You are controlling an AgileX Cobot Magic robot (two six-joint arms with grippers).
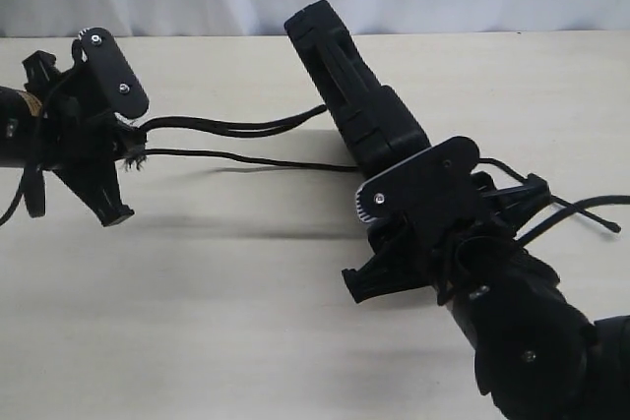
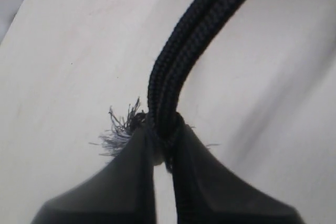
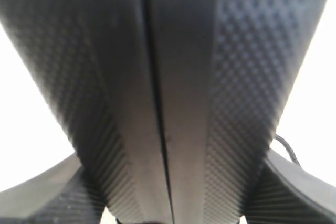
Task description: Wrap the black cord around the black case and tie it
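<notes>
left gripper (image 1: 133, 145) pinches two strands of the black cord (image 1: 246, 128) tight | right gripper (image 1: 376, 231) squeezes the black case (image 1: 340, 76), tipped up on its edge | cord runs sideways from left gripper across to the case | left arm nearest the cord for wrapping

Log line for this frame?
left pincer: shut on black cord | right pincer: shut on black case, tilted | cord: two strands reach case

Case (image 1: 349, 86): matte black, ribbed, raised on edge and tilted. Cord (image 1: 246, 128): black braid, strands stretched leftward from case, off the surface; frayed tuft (image 1: 135, 158) at far end.
</notes>
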